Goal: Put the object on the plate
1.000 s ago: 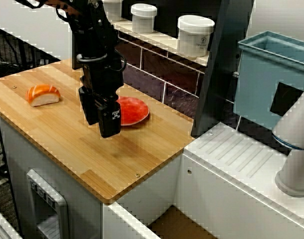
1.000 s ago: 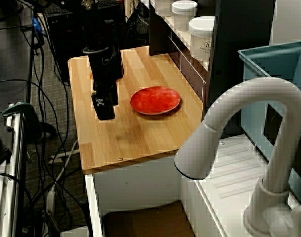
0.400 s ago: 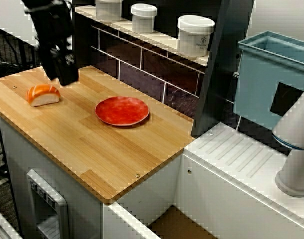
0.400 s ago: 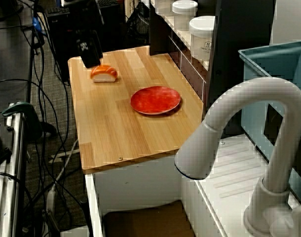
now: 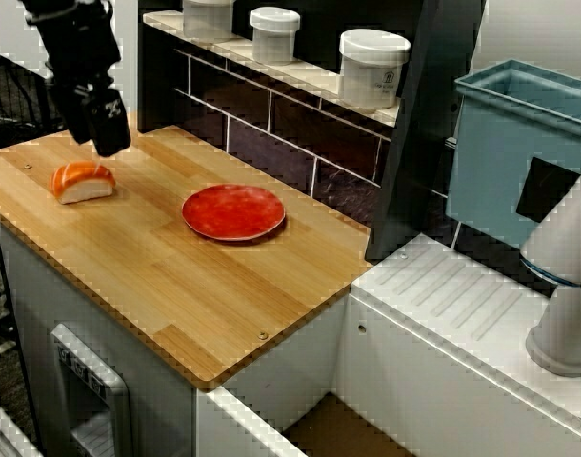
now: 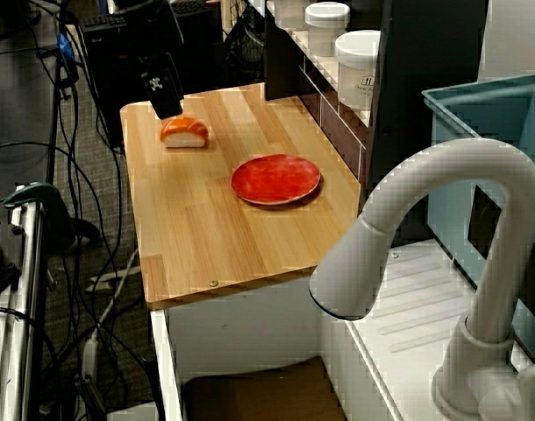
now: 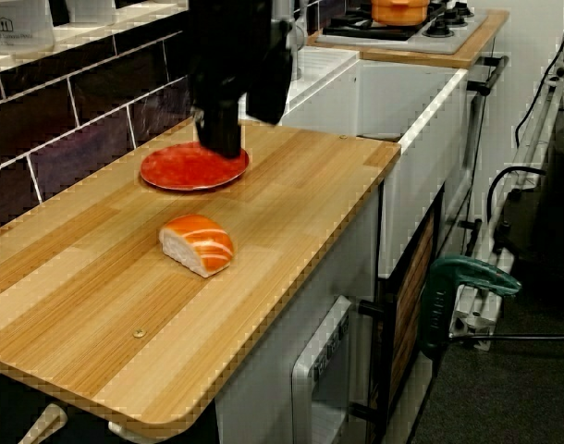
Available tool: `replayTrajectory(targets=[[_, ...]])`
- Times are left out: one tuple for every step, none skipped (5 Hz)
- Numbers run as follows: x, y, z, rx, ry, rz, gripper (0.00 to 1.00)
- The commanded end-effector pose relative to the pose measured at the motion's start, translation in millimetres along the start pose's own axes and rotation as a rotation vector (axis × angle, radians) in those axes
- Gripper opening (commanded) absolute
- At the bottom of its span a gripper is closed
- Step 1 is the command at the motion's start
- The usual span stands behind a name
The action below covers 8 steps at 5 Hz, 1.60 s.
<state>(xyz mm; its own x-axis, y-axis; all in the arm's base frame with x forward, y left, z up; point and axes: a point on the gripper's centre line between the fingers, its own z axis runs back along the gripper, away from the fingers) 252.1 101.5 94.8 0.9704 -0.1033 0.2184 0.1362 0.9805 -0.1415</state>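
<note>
At the far end of the wooden counter (image 5: 176,286), the sushi piece (image 5: 82,181) lies on the bare boards, well apart from the red plate (image 5: 233,211), which carries nothing. The gripper (image 5: 108,143) hangs above and just behind the sushi, clear of it; the jaws are parted. Assessment of risk: the piece is small, rounded on top and lies at an angle to the counter edges, so a descent not centred over it, or fingers not aligned across its narrow sides, would likely nudge it aside or pinch one end and let it roll out. It also sits near the counter's end, and a shove that way could send it off. A weak grip could drop it short of the plate during the carry.
</note>
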Motion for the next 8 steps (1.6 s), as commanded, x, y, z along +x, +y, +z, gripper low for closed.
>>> replayTrajectory(targets=[[-0.2,47,1.4,0.065,-0.008,-0.060,1.00],[-4.4,50,2.6,0.070,-0.012,-0.088,1.00],[-7.8,52,-6.5,0.075,-0.007,-0.108,1.00],[-8.6,51,-13.9,0.081,-0.007,-0.096,1.00],[-6.8,49,-18.9,0.090,-0.016,-0.089,1.00],[-4.9,51,-28.9,0.111,-0.011,-0.088,1.00],[-5.7,51,-38.4,0.130,0.003,-0.097,1.00],[-6.0,51,-40.9,0.134,0.009,-0.100,1.00]])
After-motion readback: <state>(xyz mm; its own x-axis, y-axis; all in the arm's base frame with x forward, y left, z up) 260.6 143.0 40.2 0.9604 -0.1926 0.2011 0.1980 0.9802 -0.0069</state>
